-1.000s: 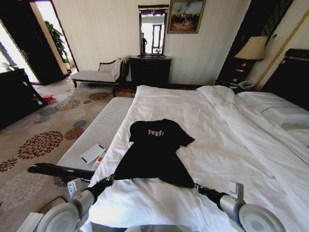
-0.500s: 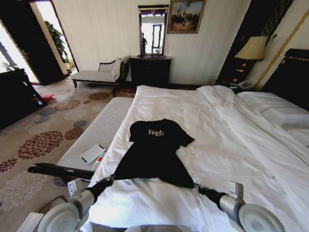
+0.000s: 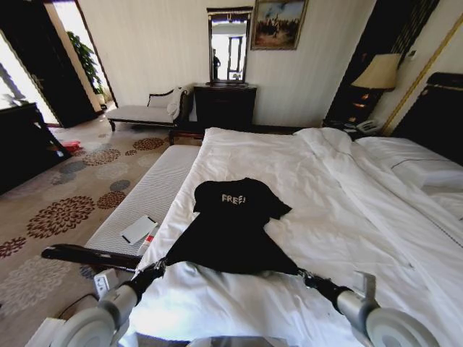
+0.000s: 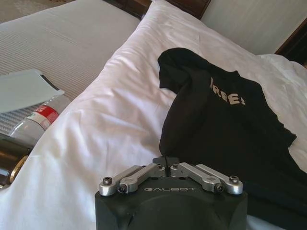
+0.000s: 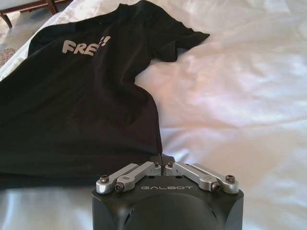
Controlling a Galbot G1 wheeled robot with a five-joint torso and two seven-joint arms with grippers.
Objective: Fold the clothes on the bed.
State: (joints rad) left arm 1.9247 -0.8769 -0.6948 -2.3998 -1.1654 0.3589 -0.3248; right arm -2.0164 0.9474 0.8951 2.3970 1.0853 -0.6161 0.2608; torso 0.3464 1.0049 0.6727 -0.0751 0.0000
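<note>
Nearest, both arms reaching forward over the near side of the bed (image 3: pixel 340 210). Left gripper (image 3: pixel 160 265) pinched tight on the near left hem corner of the T-shirt (image 3: pixel 231 228); right gripper (image 3: pixel 298 272) clamped on the near right hem corner. Hem drawn taut in a line between the two, just above the white duvet. From the left wrist, the left gripper (image 4: pixel 166 160) seen with fingers (image 4: pixel 158 167) met on a peak of black cloth, and beside the bed a striped bench (image 4: pixel 62 43) carrying a white card (image 4: pixel 24 88) and a bottle (image 4: pixel 41 117) with a red label, lying on its side. From the right wrist, the right gripper (image 5: pixel 162 158) likewise closed on a black corner, the shirt (image 5: pixel 81 100) spreading away flat with one sleeve bunched against the white sheet (image 5: pixel 240 86). Farther on, pale "FREE!" lettering (image 3: pixel 233 198) on the chest, collar end pointing away from the robot, shirt lying left of the bed's middle. Beyond, from the head, pillows (image 3: pixel 427 170) at right by a dark headboard (image 3: pixel 438 108), a lamp (image 3: pixel 377 72), a dark dresser (image 3: pixel 224 105) with mirror (image 3: pixel 228 47), a chaise (image 3: pixel 148 108) and patterned carpet (image 3: pixel 58 210).
</note>
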